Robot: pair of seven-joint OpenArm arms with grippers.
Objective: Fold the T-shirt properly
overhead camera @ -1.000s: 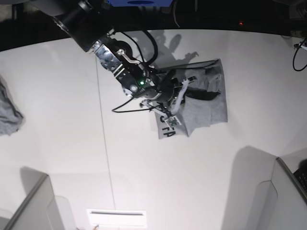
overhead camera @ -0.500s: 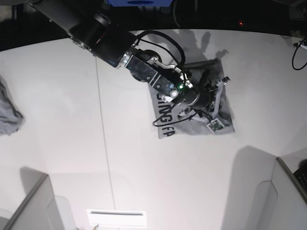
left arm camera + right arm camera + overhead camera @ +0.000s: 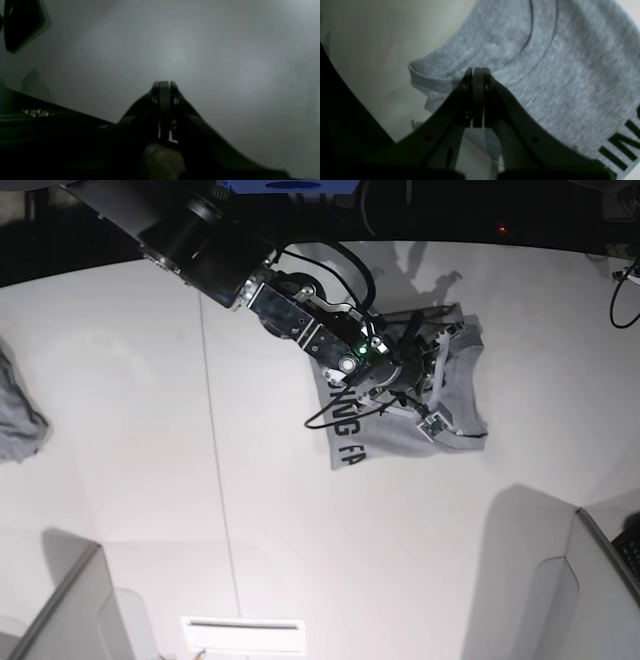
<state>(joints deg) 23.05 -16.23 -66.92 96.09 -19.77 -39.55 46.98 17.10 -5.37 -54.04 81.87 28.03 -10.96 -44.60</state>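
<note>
Counter (image 3: pixel 120 480) glows pale under hard light, black room at twelve o'clock. T-shirt (image 3: pixel 400 430) lies right of centre, lettering up. Right tool (image 3: pixel 477 72) pressed together over the cloth; left tool (image 3: pixel 163 85) together, empty. Cloth scrap (image 3: pixel 18 420) at nine o'clock.

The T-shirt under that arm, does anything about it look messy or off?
Yes. The T-shirt lies as a lopsided bundle: its right side is rumpled and its edges are uneven, with black lettering showing at lower left. A separate grey cloth sits bunched at the table's far left edge.
</note>
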